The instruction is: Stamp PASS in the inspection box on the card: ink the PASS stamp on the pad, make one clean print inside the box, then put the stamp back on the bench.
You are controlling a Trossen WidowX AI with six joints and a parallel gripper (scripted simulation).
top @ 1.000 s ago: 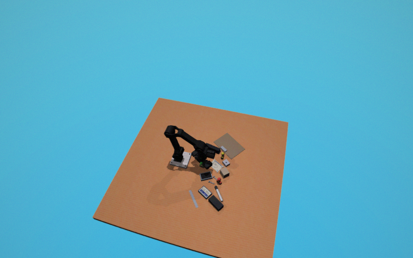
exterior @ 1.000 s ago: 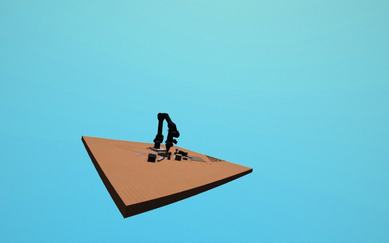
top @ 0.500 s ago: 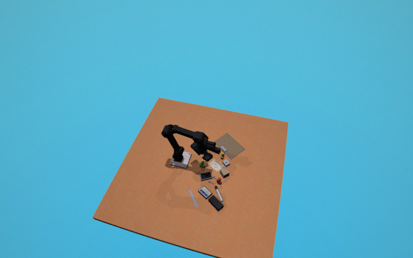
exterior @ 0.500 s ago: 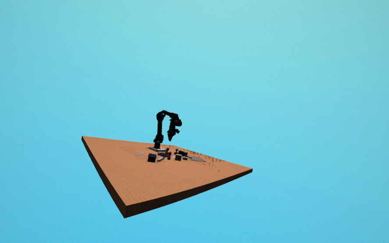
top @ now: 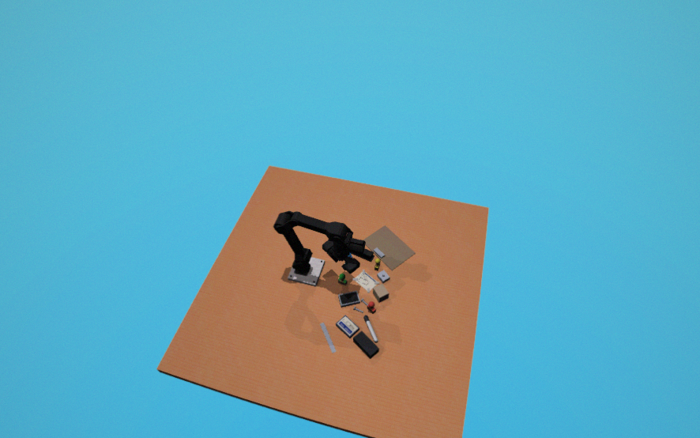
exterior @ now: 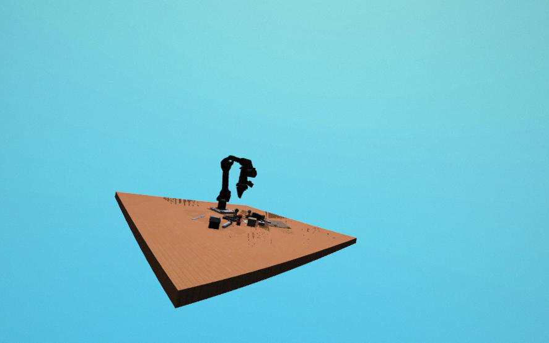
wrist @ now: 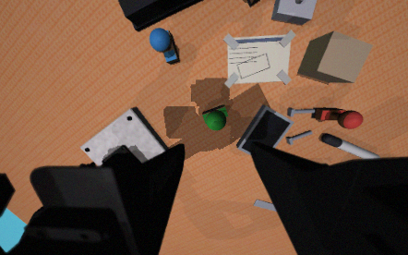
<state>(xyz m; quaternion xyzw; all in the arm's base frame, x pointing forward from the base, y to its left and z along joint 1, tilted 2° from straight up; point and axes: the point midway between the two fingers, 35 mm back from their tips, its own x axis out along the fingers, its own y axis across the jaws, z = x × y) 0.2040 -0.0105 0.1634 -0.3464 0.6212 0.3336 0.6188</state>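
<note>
My gripper (top: 361,262) (exterior: 239,196) (wrist: 217,148) is open and empty, high above the bench. A green-knobbed stamp (top: 342,277) (wrist: 215,120) stands on the bench, ahead of the fingertips in the wrist view, touching neither finger. The open dark ink pad (top: 348,298) (wrist: 269,128) lies to its right. The white card (wrist: 280,62) is taped at its corners; its tilted box outline (wrist: 256,73) shows no print inside. A blue-knobbed stamp (wrist: 161,40), a red-knobbed one (wrist: 350,119) (top: 371,305) and a yellow-knobbed one (top: 377,262) are nearby. No stamp lettering is readable.
A beige block (wrist: 344,57) (top: 380,292) and a small grey block (wrist: 295,10) sit beside the card. A marker (top: 370,329), a labelled case (top: 347,326), a black block (top: 366,345) and a metal strip (top: 328,337) lie farther off. A brown mat (top: 396,244) is behind.
</note>
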